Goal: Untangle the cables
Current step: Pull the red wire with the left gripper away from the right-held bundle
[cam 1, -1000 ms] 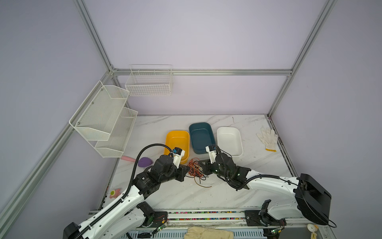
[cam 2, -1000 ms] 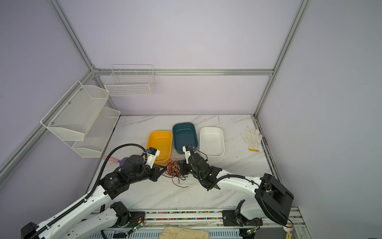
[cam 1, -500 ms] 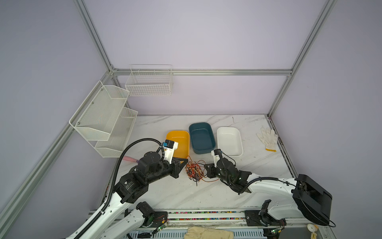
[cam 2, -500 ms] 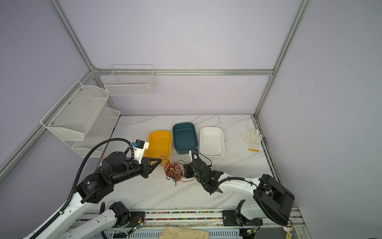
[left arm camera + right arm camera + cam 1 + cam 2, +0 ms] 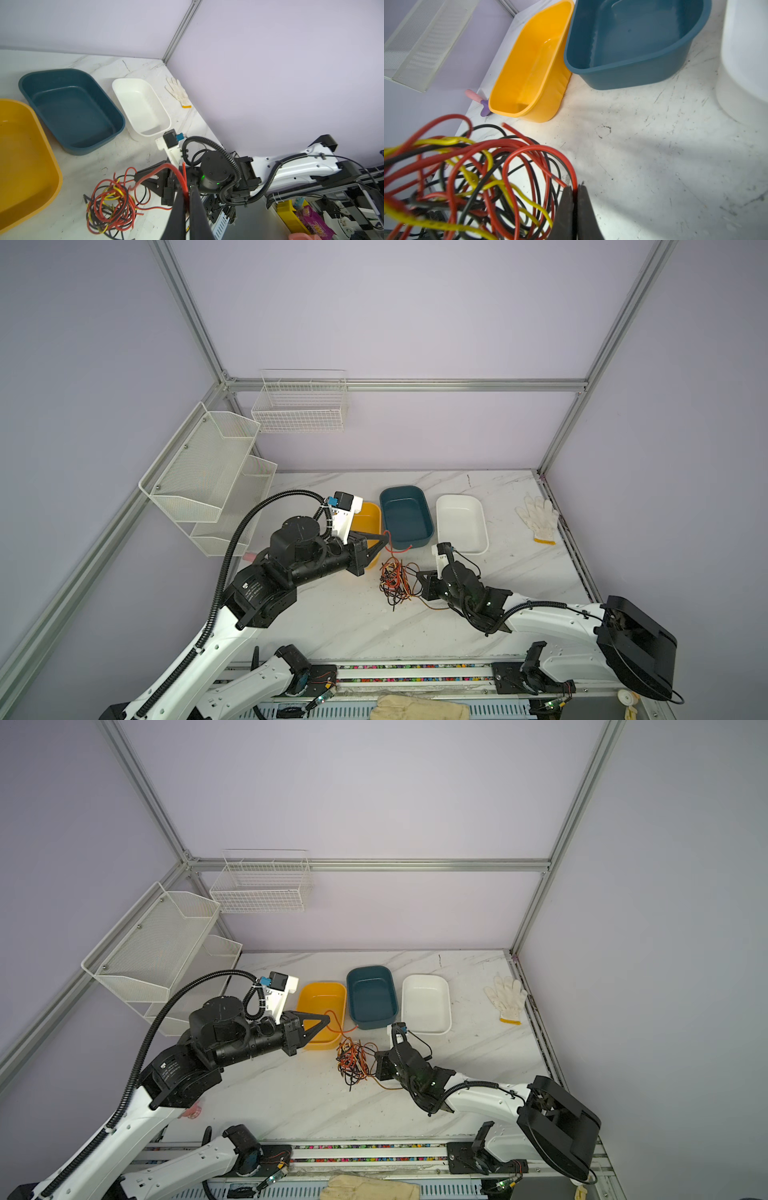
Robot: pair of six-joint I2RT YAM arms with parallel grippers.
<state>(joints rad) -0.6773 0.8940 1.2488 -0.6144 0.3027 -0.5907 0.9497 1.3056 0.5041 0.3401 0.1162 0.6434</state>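
Beside the yellow tub [image 5: 368,517], left claw [image 5: 385,536] clamps a red cable [image 5: 176,174], right claw [image 5: 576,187] clamps the cables [image 5: 395,583]; next we pull apart.

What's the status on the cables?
Left gripper shut on red cable, raised. Right gripper shut on red strand at the tangle's edge. Cables tangled on table. Yellow bin close by, not blocking.

In a top view you lose part of the yellow bin [image 5: 372,510] behind the left arm [image 5: 307,560]. In the right wrist view the cables [image 5: 508,144] blur near the lens and run off the edge; the white bin [image 5: 745,62] is cut off too.
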